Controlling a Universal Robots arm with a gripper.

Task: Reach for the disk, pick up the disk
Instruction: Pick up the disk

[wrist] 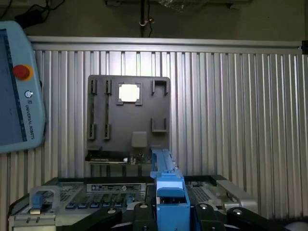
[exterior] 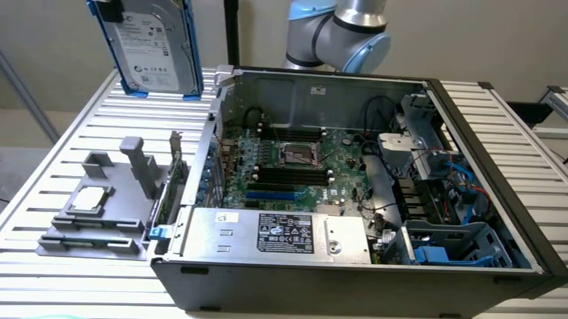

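A: Where's the disk?

B: Held upright, long axis vertical, high above the slatted table at the exterior view's far left.

A: And the gripper?

B: Closed on its blue frame, 1 finger each side.

From the exterior view we look down obliquely, at moderate range, into the open black computer case on the slatted aluminium table. The wrist view faces steeply downward from higher up. Both views share the grey plastic fixture tray.
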